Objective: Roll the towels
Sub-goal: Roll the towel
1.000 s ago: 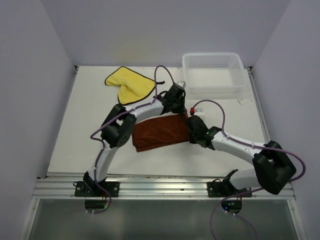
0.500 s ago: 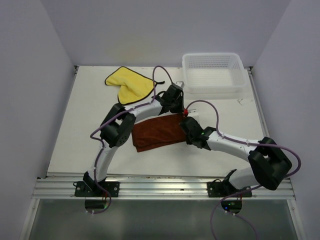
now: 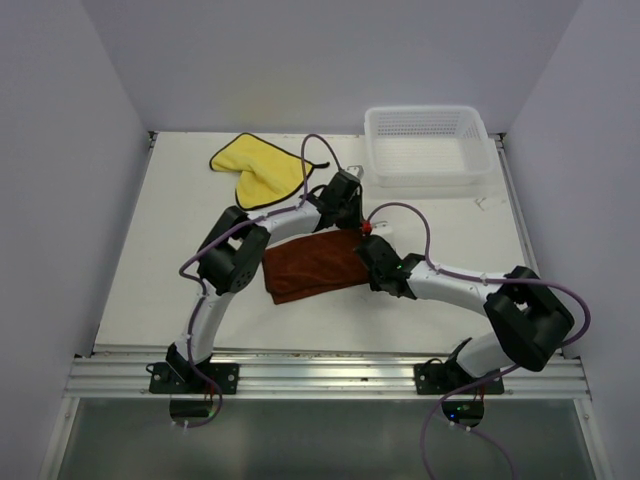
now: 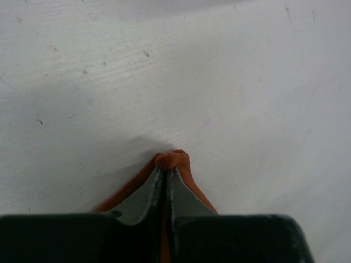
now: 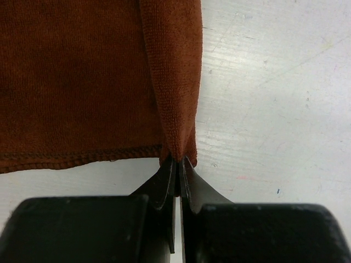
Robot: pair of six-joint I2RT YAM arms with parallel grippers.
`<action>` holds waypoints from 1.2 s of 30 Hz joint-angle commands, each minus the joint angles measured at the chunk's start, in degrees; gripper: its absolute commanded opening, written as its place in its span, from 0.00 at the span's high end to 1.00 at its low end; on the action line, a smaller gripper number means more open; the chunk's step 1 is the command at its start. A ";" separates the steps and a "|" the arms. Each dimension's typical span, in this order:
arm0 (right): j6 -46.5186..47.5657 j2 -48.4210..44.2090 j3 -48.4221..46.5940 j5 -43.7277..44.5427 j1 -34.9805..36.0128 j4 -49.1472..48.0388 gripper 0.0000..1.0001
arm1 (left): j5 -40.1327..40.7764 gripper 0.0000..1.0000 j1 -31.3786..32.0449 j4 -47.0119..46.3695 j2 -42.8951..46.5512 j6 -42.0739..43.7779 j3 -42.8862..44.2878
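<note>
Now left tool [image 4: 166,171] and right tool [image 5: 176,163] clamp the brown towel's [image 3: 310,265] three-o'clock corners — thinly. Uneven pulling could skew the roll.

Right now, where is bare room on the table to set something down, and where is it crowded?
Bare: the left strip of the table, below the yellow towel; the right patch between basket and right arm. Crowded: the middle, where left gripper and right gripper pinch the rust-brown towel.
</note>
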State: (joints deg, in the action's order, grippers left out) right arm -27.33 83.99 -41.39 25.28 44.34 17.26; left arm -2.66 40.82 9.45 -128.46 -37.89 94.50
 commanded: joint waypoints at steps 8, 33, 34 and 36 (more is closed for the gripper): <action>0.70 1.09 -0.89 -5.24 0.66 -0.64 1.00 | 4.15 0.95 -2.67 -4.71 2.61 2.99 0.95; 0.70 -1.19 -2.47 -9.72 0.66 -0.12 0.78 | 3.36 0.96 -2.76 -4.71 0.67 5.37 2.80; 0.79 -1.54 -2.38 -9.81 0.66 -0.03 0.77 | 3.36 0.96 -2.76 -4.62 0.67 5.63 2.80; 0.96 -3.46 -2.38 -10.07 0.58 0.50 0.74 | 3.36 0.97 -2.67 -4.53 0.67 5.81 2.45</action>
State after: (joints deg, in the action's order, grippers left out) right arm -26.76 82.43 -43.13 16.95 44.71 17.02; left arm -0.97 38.87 7.79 -128.44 -34.26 95.22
